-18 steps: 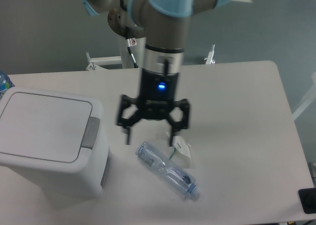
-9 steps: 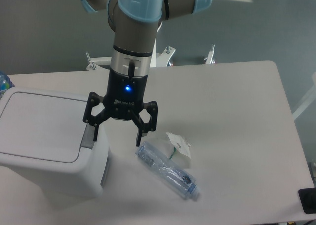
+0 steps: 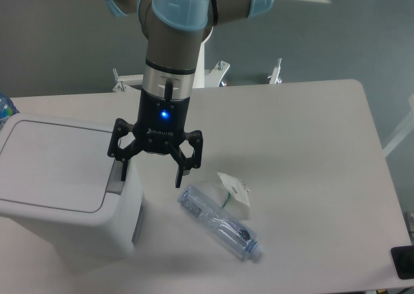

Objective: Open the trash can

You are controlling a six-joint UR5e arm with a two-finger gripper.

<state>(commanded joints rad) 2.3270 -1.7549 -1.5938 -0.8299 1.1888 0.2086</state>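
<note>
We're hovering the hand [image 3: 151,168] wide open, gripping nothing, w/ one finger [image 3: 123,170] right over the grey latch [image 3: 116,177] of the bin [image 3: 65,190]; prob. lining up to press it, since the lid's shut; bin's sitting at the table's [image 3: 304,152] left edge; bottle [image 3: 220,223] lying nearby; pale table, grey floor [image 3: 58,42] behind.

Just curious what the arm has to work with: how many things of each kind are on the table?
Bins: 1, white, lid shut
Clear bottles: 1, lying down
White packets beside the bottle: 1
Black items at the right edge: 1
Blue items at the left edge: 1
Total: 5
</note>
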